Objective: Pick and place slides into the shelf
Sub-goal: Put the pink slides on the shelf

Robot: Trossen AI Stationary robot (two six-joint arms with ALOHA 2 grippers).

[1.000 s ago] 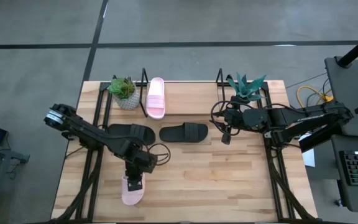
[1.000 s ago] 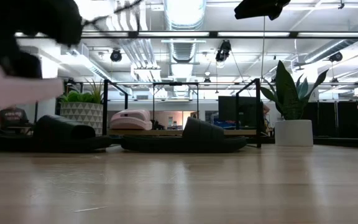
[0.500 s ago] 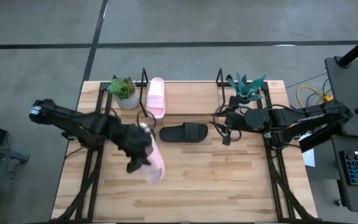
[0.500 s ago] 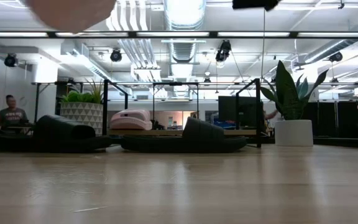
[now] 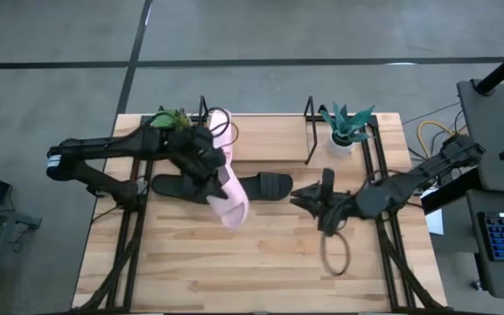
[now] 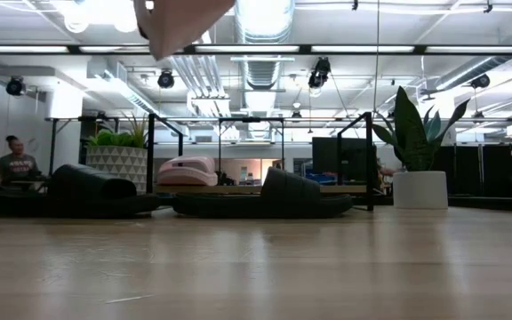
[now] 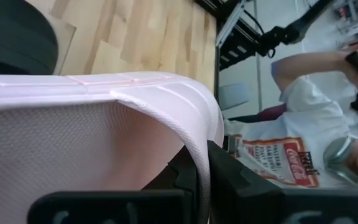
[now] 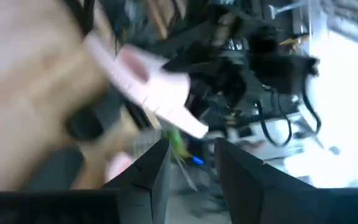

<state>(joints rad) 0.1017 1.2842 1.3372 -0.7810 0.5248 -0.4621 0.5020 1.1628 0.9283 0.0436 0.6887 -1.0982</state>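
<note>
My left gripper [image 5: 206, 159] is shut on a pale pink slide [image 5: 231, 199], high above the table's middle; in the low view the slide [image 6: 180, 22] shows at the picture's top. A second pink slide [image 5: 220, 133] lies on the shelf's wooden base [image 5: 265, 140], between its black wire end frames [image 5: 309, 131]. Two black slides [image 5: 178, 186] [image 5: 265, 185] lie sole-down on the table in front of the shelf. My right gripper [image 5: 300, 199] is slightly open and empty, right of the black slides. My left gripper [image 7: 207, 163] pinches the pink slide's wide strap at its edge [image 7: 199, 134], one finger under the strap and one outside it. The slide is lifted clear of the table and slants down from the fingers toward the near edge.
Two potted plants stand at the shelf's ends, one at the left [image 5: 171, 121] and one at the right [image 5: 348, 127]. A cable loop [image 5: 335, 249] hangs under my right arm. People sit beyond the table [image 7: 303, 137] [image 6: 12, 160].
My left gripper has risen with the pink slide from the table's near edge and carried it toward the far edge and the shelf, turning it about. My right gripper has moved from beside the right plant toward the near edge.
</note>
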